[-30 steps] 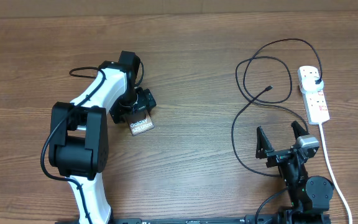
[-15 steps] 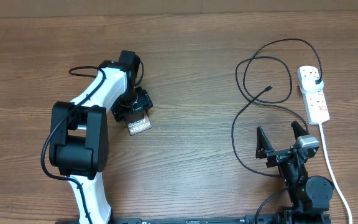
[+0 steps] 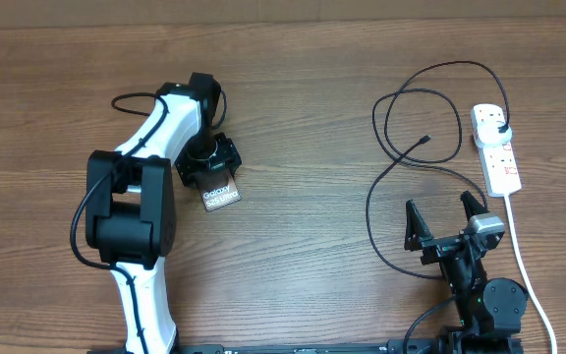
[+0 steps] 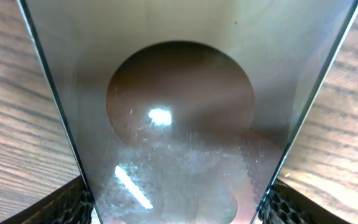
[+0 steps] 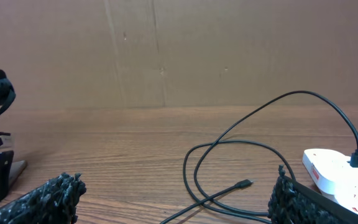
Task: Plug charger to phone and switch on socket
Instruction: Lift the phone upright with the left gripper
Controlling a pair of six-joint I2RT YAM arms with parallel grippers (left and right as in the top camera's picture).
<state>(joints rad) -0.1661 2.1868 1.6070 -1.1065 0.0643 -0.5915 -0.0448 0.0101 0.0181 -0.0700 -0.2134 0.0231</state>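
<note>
With left gripper [image 3: 207, 169] pinching phone [image 3: 222, 196], charger tip [image 3: 425, 139] lies well right of phone, nearer spread-open right gripper [image 3: 443, 218].

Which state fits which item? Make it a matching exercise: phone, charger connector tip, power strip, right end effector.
Items
1. phone
2. charger connector tip
3. power strip
4. right end effector

States
a. open, holding nothing
b. lying loose on the table, plugged into nothing
c. clamped in the left end effector
d. has the black plug seated in it

Pairs: 1-c, 2-b, 3-d, 4-a
</note>
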